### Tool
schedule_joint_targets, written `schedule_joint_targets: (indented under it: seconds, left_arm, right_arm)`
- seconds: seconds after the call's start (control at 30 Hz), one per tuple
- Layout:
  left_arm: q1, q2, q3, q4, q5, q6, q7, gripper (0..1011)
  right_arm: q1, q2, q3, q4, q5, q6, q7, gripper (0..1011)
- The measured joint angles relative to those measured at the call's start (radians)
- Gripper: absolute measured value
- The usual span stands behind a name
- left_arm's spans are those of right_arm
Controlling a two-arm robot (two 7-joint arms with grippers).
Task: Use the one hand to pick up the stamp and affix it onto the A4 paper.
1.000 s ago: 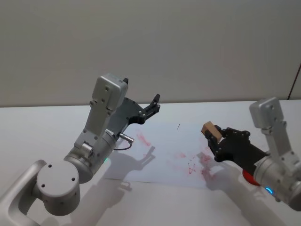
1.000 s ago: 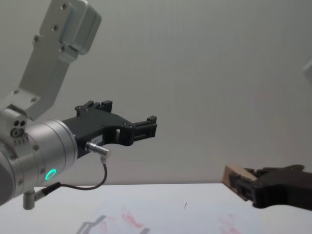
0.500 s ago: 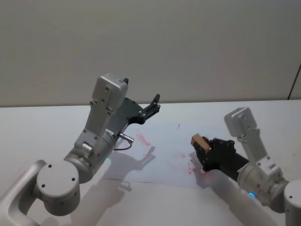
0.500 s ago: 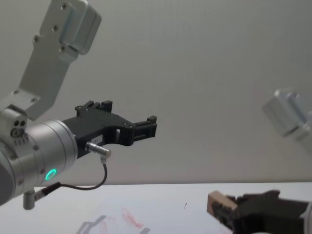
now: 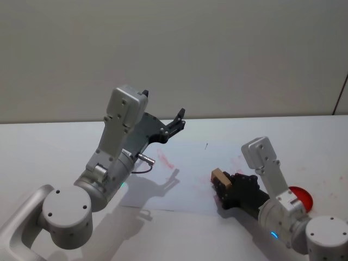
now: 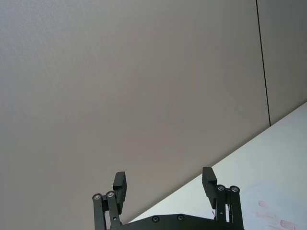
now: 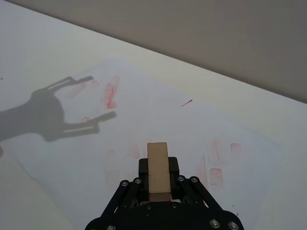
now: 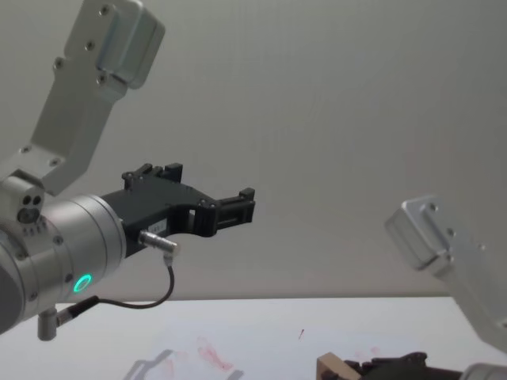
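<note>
left pincer (image 5: 179, 118) stays parked high, fingers apart. right pincer (image 5: 223, 190), clamped on the stamp (image 5: 219, 177), has swung leftward and dropped low; the paper (image 5: 185, 163) now lies just beneath it, so pressing down looks like the next step.

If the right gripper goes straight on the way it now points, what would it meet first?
Probably the A4 paper: the right gripper, jaws shut on the stamp, points forward and down over it. Depth is unclear. The left gripper is raised, open.
</note>
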Motion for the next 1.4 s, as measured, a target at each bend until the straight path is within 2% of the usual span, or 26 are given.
schedule_joint_targets:
  seconds: [0.47,0.77,0.97,1.17,1.4]
  left_arm:
    - [0.000,0.000,0.000,0.000,0.000,0.000,0.000,1001]
    - [0.000,0.000,0.000,0.000,0.000,0.000,0.000,1001]
    - [0.000,0.000,0.000,0.000,0.000,0.000,0.000,1001]
    - [0.000,0.000,0.000,0.000,0.000,0.000,0.000,1001]
    - [0.000,0.000,0.000,0.000,0.000,0.000,0.000,1001]
  right_arm:
    - [0.004,-0.014,-0.008,0.030,-0.004,-0.001,-0.023,217]
    - [0.003,-0.019,-0.006,0.028,0.021,-0.013,-0.035,217]
    - [0.007,-0.023,0.003,-0.011,0.063,-0.022,-0.045,217]
    - [0.011,-0.023,0.022,-0.081,0.127,-0.021,-0.070,217]
    - [0.000,0.007,0.064,-0.176,0.205,0.007,-0.117,217]
